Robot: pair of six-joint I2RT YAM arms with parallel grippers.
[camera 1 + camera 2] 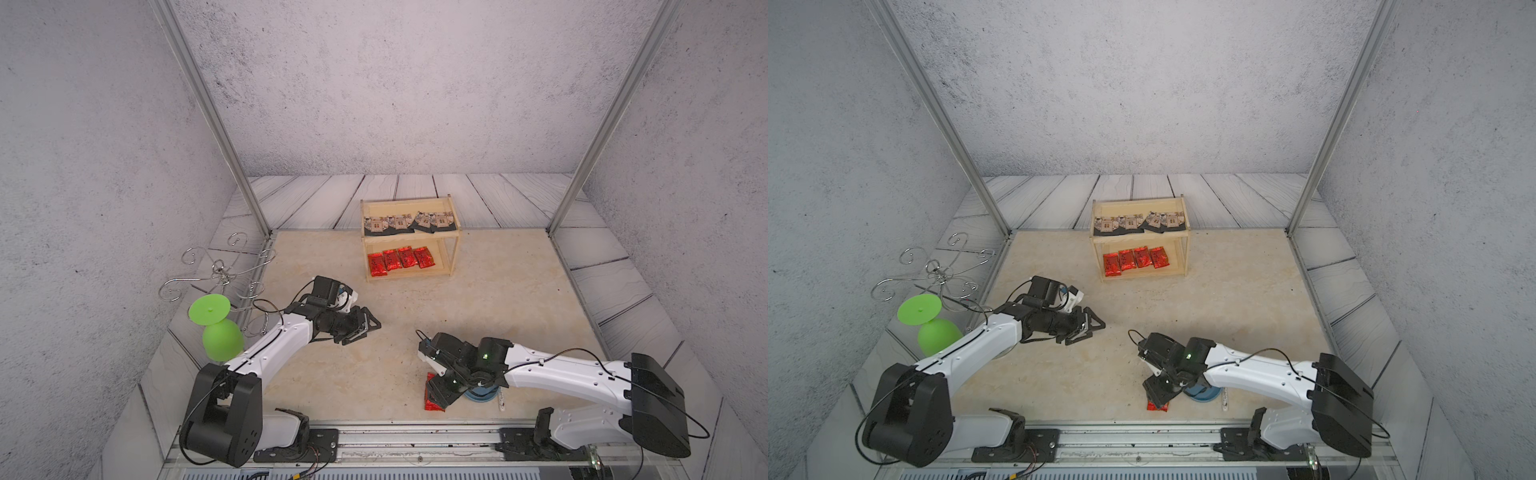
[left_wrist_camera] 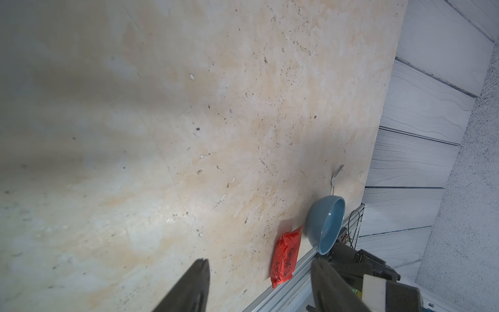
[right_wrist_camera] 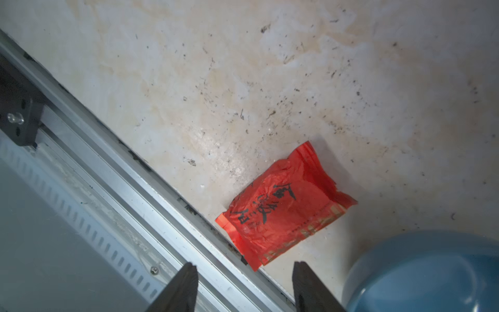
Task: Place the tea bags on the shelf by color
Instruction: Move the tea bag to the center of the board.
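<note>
**Red packet loose at the front rail**

1 red tea bag [image 3: 286, 208] lies flat against the rail [image 3: 108, 162], near the blue bowl [image 3: 421, 270]. The right gripper [image 3: 245, 266] is parted and empty close over it. The left gripper [image 2: 259, 261] is spread and empty. The shelf [image 1: 411, 237] holds 4 black packets [image 1: 409, 222] on top and 4 red packets [image 1: 401, 258] below.
</note>
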